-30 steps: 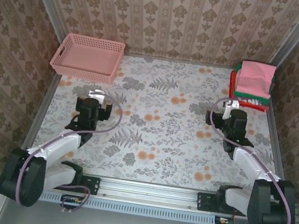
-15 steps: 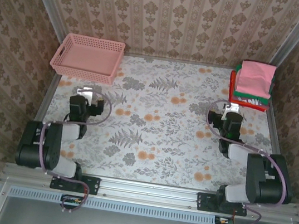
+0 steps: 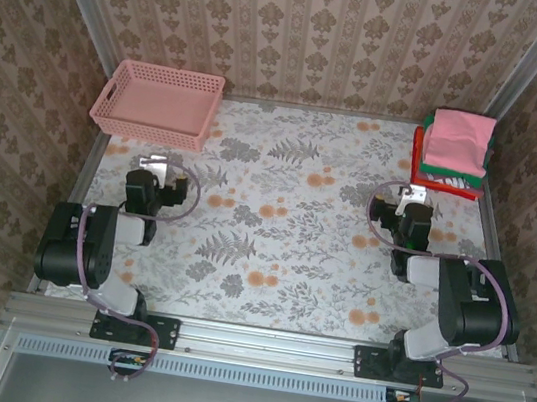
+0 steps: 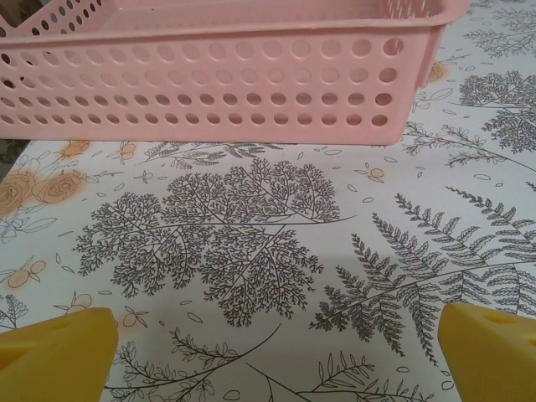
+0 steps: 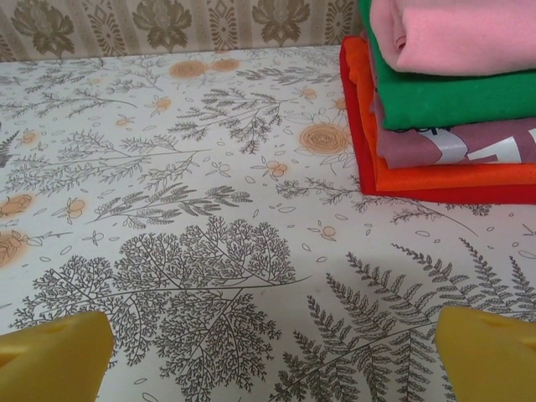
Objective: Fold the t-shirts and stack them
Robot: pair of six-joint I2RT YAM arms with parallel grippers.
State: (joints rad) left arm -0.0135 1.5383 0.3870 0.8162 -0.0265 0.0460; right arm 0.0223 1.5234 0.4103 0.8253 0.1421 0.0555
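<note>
A pile of folded t-shirts (image 3: pixel 453 153) rests at the table's far right corner, salmon-pink on top, then green, a printed mauve one, orange and red. The right wrist view has the same pile (image 5: pixel 448 100) at upper right. My right gripper (image 3: pixel 412 195) hovers just in front of the pile, open, its yellow fingertips (image 5: pixel 54 360) wide apart over bare tablecloth. My left gripper (image 3: pixel 158 160) is folded back at the left side, open, its yellow fingertips (image 4: pixel 494 352) wide apart with nothing between them.
A pink plastic lattice basket (image 3: pixel 157 101) stands at the far left, holding nothing I can see; its perforated wall (image 4: pixel 226 84) is close ahead of the left gripper. The floral tablecloth (image 3: pixel 285 224) covers the table. Patterned walls enclose three sides.
Both arms have come down a little over the last second. The left gripper moved left and nearer the table's edge. The right gripper shifted slightly. Both stayed open.
</note>
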